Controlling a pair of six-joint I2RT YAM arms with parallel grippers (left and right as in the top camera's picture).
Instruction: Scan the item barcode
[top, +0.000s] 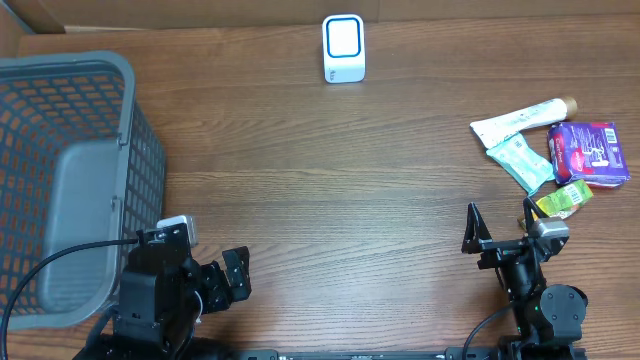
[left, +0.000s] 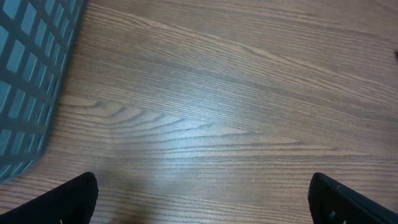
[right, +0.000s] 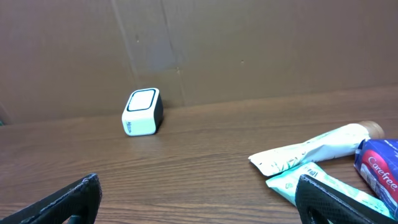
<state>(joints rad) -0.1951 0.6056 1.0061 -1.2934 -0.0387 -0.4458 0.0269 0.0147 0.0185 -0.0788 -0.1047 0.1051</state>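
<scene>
**benchrat:** Where's the stuff to scan? All I see is the scanner (top: 343, 48), white with a blue ring, at the far edge of the table (top: 350, 180), about mid-width.

**yamfan:** The items are on the right side, well apart from the scanner. There are 4 in a loose cluster: a white tube (top: 520, 120) at the back, a teal packet (top: 520, 163) just in front of it, a purple pack (top: 588, 152) to the right, and a small yellow-green packet (top: 562, 200) nearest the robot.

**benchrat:** Is either arm holding anything?

**yamfan:** Nope. The right gripper (top: 500, 225) sits near the front edge, just in front of that cluster, jaws spread wide and empty. Its wrist view shows the scanner far off and the tube ahead on the right. The left gripper (top: 225, 280) is released too, with only bare wood between its fingers (left: 68, 199). It's raised at the front left, right beside the grey basket (top: 60, 180).
</scene>
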